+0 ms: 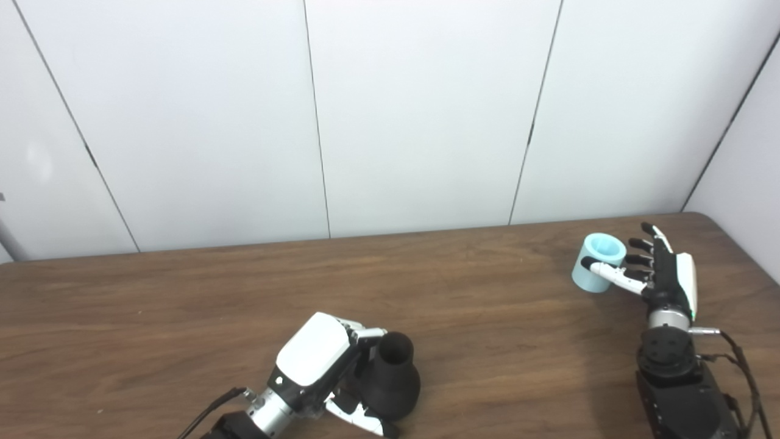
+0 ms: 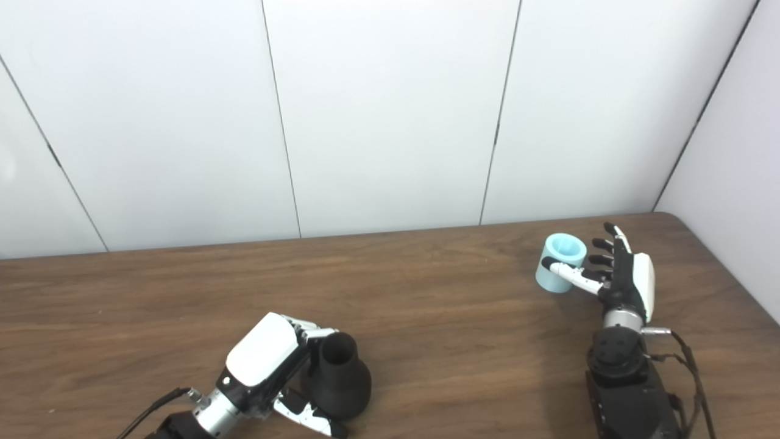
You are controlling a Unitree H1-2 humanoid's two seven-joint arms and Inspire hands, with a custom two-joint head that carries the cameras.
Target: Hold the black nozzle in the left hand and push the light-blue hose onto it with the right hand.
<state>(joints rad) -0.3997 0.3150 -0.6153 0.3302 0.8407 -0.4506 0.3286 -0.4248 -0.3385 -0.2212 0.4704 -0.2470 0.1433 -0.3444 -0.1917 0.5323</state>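
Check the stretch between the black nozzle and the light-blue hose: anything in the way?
Nothing: in both eye views only bare table lies between the black nozzle and the light-blue hose.

My left hand [image 1: 329, 366] has a white back plate, black-and-white fingers and a silver wrist collar with a black cable trailing from it. My right hand [image 1: 661, 274] matches, mounted on a black forearm with looped black cabling.
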